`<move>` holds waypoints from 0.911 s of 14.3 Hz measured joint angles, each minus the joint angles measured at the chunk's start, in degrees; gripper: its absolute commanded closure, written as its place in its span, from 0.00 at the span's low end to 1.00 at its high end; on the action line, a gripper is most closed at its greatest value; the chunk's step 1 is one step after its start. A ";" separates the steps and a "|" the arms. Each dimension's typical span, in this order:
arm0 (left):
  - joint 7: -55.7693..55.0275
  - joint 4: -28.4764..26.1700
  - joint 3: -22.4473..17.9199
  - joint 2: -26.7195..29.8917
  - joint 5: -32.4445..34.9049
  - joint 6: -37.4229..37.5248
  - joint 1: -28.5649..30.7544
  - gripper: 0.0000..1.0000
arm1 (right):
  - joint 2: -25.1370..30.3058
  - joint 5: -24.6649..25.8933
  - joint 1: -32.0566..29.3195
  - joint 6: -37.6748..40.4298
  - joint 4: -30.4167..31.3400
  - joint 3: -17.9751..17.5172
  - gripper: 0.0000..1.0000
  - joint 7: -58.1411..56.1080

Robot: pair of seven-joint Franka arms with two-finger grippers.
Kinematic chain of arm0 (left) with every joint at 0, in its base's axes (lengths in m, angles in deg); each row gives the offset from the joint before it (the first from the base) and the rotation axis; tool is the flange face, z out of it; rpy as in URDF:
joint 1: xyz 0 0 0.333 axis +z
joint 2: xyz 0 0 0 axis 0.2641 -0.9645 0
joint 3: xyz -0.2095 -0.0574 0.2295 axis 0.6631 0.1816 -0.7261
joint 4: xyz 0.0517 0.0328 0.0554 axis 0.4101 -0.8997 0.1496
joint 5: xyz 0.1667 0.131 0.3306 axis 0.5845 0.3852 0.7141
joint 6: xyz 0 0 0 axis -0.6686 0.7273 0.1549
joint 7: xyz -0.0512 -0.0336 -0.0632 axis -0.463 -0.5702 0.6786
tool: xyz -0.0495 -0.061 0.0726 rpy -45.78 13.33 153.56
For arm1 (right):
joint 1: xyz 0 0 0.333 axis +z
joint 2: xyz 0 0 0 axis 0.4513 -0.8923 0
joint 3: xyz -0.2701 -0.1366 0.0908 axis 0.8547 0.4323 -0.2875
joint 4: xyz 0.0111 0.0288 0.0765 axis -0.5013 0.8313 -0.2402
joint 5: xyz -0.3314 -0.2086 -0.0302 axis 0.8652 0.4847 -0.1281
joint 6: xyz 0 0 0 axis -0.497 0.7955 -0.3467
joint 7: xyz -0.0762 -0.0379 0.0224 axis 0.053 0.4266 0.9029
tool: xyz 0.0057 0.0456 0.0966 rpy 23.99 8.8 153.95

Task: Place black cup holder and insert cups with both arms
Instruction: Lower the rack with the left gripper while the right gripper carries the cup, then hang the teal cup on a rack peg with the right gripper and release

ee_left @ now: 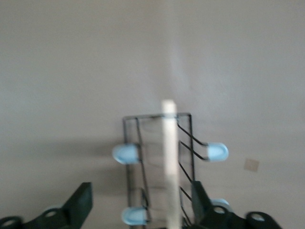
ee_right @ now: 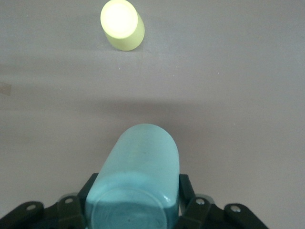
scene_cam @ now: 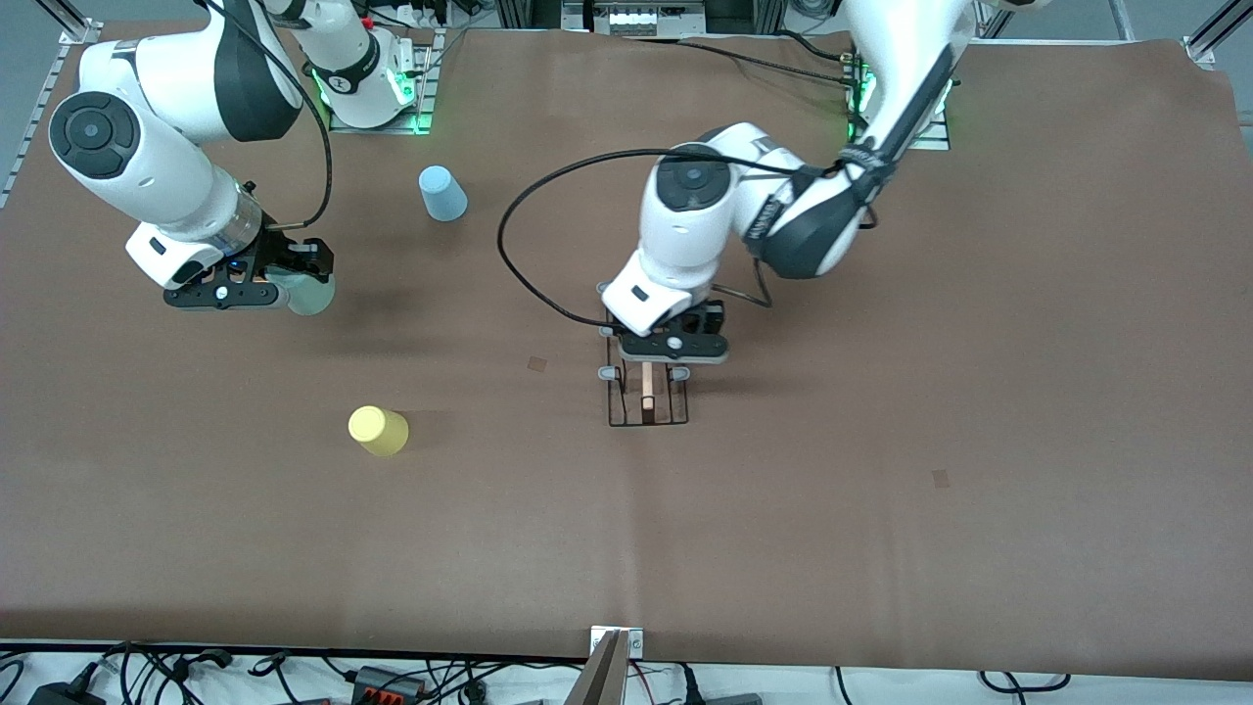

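The black cup holder (scene_cam: 647, 399) lies on the table mid-way along it, with its wooden rod (scene_cam: 647, 388) and grey-tipped pegs showing. My left gripper (scene_cam: 672, 358) is over the holder's end nearest the robots. In the left wrist view it (ee_left: 141, 210) is open, its fingers (ee_left: 82, 204) apart on either side of the rack (ee_left: 157, 157) and rod (ee_left: 169, 157). My right gripper (scene_cam: 266, 284) is shut on the pale green cup (scene_cam: 313, 293), held upside down above the table; it also shows in the right wrist view (ee_right: 139, 188). The blue cup (scene_cam: 442, 193) and yellow cup (scene_cam: 378, 431) stand upside down.
The yellow cup (ee_right: 122, 24) shows in the right wrist view past the held green cup (ee_right: 140, 167). A black cable (scene_cam: 519, 264) loops off the left arm above the table. The brown mat (scene_cam: 881, 441) covers the table.
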 measured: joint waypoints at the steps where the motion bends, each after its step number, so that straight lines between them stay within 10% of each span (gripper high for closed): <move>1: 3.94 0.11 -0.06 1.17 0.01 2.58 1.76 0.00 | 0.00 -0.11 0.13 -0.01 0.00 -0.23 0.80 1.13; 13: 34.87 0.12 -0.66 5.96 0.05 25.32 23.66 0.00 | -10.44 -4.10 26.09 -7.48 -10.09 -1.49 0.80 54.85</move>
